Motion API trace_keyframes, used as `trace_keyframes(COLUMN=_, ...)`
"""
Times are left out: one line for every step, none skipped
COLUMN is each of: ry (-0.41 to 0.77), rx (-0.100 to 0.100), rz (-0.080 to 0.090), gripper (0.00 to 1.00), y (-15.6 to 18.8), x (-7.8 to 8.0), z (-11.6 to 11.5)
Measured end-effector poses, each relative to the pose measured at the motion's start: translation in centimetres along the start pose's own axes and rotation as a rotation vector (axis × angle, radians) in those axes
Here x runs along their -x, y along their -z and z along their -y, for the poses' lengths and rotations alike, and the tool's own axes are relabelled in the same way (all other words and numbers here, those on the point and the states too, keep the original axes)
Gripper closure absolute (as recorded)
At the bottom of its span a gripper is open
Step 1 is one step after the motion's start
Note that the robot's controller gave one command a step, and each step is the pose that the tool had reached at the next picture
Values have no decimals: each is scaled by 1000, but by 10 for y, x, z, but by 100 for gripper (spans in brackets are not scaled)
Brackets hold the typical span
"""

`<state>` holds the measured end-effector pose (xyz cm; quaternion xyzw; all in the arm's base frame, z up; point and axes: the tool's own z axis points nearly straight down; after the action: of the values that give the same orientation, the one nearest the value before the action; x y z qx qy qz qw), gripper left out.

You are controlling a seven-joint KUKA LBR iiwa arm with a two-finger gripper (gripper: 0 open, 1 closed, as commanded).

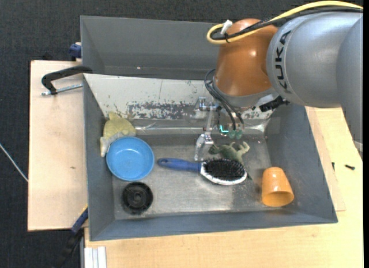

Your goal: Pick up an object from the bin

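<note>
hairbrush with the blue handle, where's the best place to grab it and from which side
Best bet: grip the blue handle midway, coming straight down and closing across its narrow width. The hairbrush lies flat, its handle slim with bare floor either side, while the bristled head is wide.

The hairbrush point(222, 170) has a blue handle and an oval, white-rimmed head with black bristles. It lies flat near the centre of the bin point(173, 200) floor, bristles up, handle pointing left. A small green object point(233, 149) lies just behind its head, partly hidden; its shape cannot be determined.
</note>
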<state>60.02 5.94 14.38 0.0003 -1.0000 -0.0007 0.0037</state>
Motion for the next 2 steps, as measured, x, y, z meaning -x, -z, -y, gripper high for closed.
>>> trace_keyframes(ry=-213, rx=4, rz=14, gripper=0, y=-71, x=-46, z=65)
trace_keyframes(ry=-214, rx=3, rz=25, gripper=100, y=-68, x=-43, z=66)
